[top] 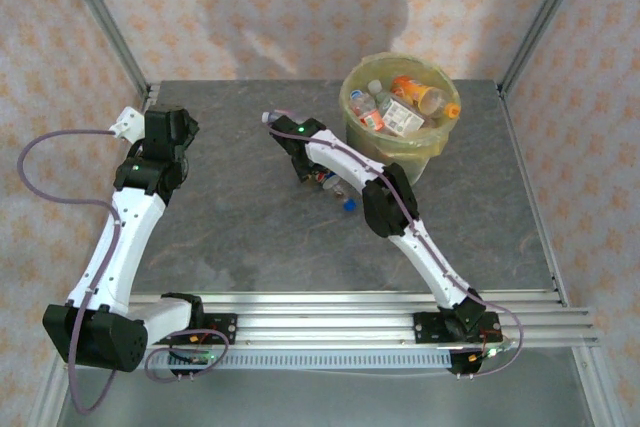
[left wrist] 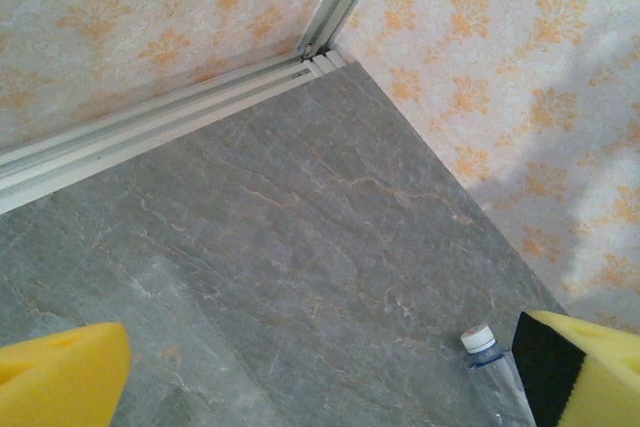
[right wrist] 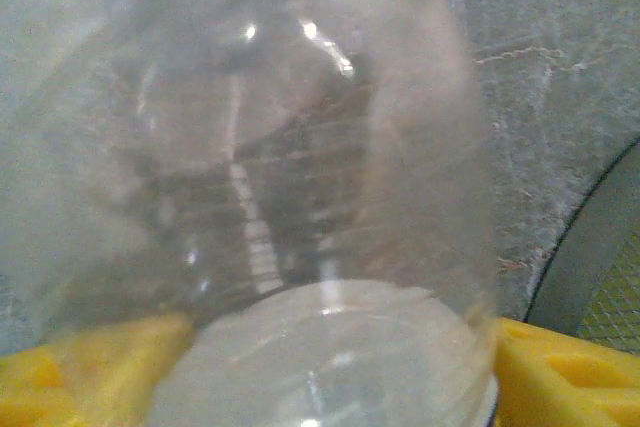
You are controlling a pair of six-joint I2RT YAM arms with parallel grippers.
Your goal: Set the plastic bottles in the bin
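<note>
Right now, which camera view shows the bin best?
The top external view: the whole bin shows, bottles inside. The right wrist view catches just a curved grey sliver at its right side, probably the bin.

The grey, marble-veined surface (top: 250,237) takes up the middle of the top view. On it, at the upper right near the far edge, stands the bin (top: 400,155). A small cluster of clear bottles (top: 330,183) lies near the centre, below and left of the bin, with a blue cap (top: 350,204) at the cluster's lower edge. In the left wrist view, a white-capped bottle (left wrist: 488,352) lies on the surface at the lower right.
</note>
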